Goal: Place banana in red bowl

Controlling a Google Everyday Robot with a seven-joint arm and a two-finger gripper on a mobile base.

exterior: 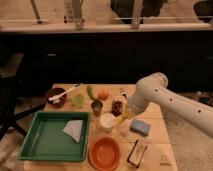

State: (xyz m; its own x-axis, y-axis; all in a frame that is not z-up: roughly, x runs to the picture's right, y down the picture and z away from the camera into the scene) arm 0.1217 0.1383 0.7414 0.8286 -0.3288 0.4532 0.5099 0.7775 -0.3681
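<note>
The white arm (165,100) is being extended from the right edge of the view over the wooden table (157,145). The gripper (121,119) is being held low over the middle of the table, just right of the white cup (107,121) and just left of the blue sponge (140,127). Whether the gripper is being kept apart, together or clamped on something cannot be told.

The banana (126,115) is being shown only as a small yellow patch at the gripper's tip, between the white cup and the blue sponge. Whether it is being gripped or is lying on the table cannot be told.

The red bowl (104,152) is being shown at the front edge of the table, in front of the white cup and apart from the gripper. Nothing is being seen inside it.

1 green tray (30,150) is being shown on the left side, just beside the red bowl, with a pale folded cloth (74,129) lying in it. Behind the tray, 1 dark maroon bowl (55,96) is being shown with a white utensil (67,92) resting across it. A green vegetable (90,91) and a round orange fruit (103,94) are being shown side by side at the back of the table. A small dark cup (97,106) is standing just in front of them. A dark brown item (117,106) is lying just behind the gripper. 1 black and white packet (137,152) is lying just right of the red bowl.
</note>
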